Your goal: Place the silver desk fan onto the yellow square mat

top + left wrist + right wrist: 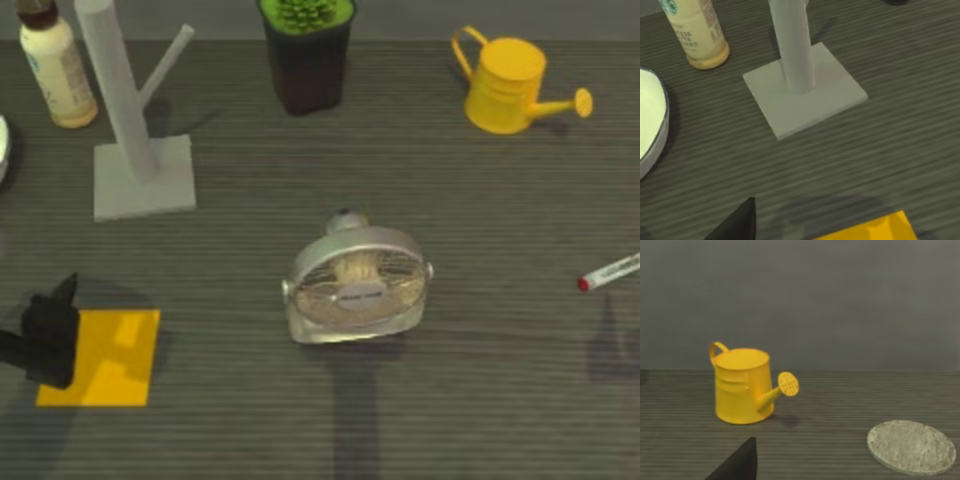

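Note:
The silver desk fan (355,285) stands upright near the middle of the table, its grille facing the front edge, with nothing touching it. The yellow square mat (105,360) lies flat at the front left, and one corner (875,230) shows in the left wrist view. My left gripper (50,325) hangs open over the mat's left edge, far left of the fan. My right gripper is outside the top view. Only one dark fingertip (742,462) shows in its wrist view, with nothing held.
A grey post on a square base (140,175), a bottle (58,70) and a white bowl rim (650,120) stand at the back left. A potted plant (307,50) and yellow watering can (505,85) line the back. A marker (608,272) and stone disc (911,446) lie right.

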Tool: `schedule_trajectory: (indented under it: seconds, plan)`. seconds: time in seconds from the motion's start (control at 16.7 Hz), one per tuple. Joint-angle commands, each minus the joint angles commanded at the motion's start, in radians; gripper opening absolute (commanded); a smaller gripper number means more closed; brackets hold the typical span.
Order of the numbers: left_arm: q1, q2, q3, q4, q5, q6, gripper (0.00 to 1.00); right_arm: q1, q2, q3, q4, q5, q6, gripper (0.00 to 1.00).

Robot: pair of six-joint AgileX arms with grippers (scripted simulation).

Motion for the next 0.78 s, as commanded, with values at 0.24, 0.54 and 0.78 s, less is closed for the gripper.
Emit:
schedule_trajectory:
  seconds: [0.24, 0.54, 0.78]
  plan:
    - [-0.130, 0.366, 0.360, -0.288, 0.010, 0.110, 1.00, 0.000, 0.000, 0.000, 0.000, 0.000, 0.000, 1.00]
    - [-0.296, 0.857, 0.868, -0.645, 0.011, 0.253, 1.00, 0.000, 0.000, 0.000, 0.000, 0.000, 0.000, 1.00]
    - [-0.414, 1.226, 1.269, -0.889, 0.003, 0.358, 1.00, 0.000, 0.000, 0.000, 0.000, 0.000, 0.000, 1.00]
